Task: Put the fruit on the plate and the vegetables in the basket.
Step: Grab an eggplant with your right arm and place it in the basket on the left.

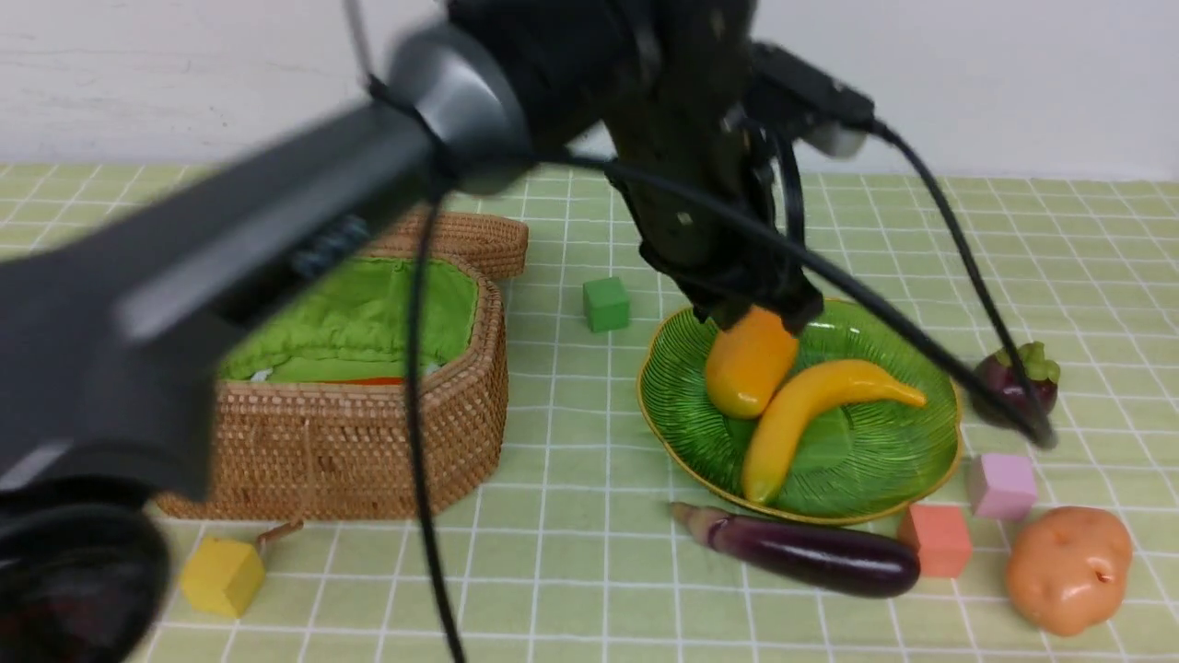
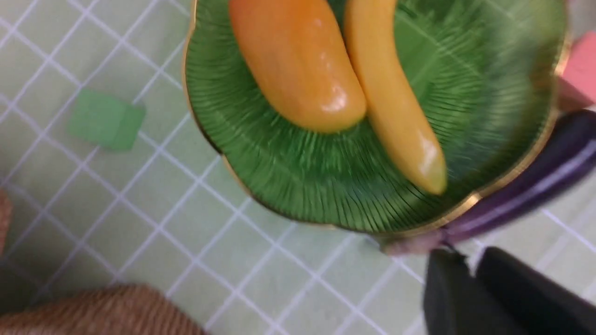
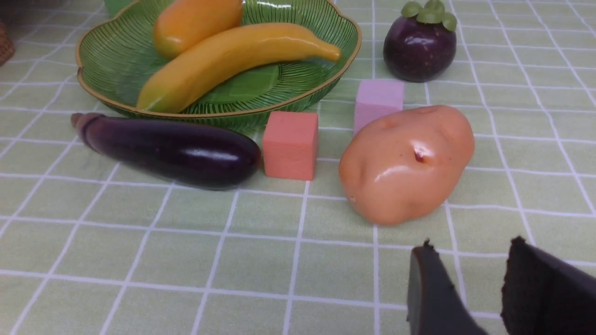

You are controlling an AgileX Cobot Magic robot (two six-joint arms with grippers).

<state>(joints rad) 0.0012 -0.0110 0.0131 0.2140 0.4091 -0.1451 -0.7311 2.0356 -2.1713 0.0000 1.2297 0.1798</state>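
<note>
The mango (image 1: 751, 362) and banana (image 1: 811, 414) lay touching on the green plate (image 1: 884, 451). The mangosteen (image 1: 1013, 379) sat on the tabletop (image 1: 571, 552) just right of the plate, and the eggplant (image 1: 811, 552) and potato (image 1: 1068, 569) lay at its near side, well apart from the wicker basket (image 1: 368, 442). The left claw (image 2: 468, 255) hung above the mango, jaws nearly together on nothing, while the right claw (image 3: 470, 246) stood part-open and empty near the potato.
</note>
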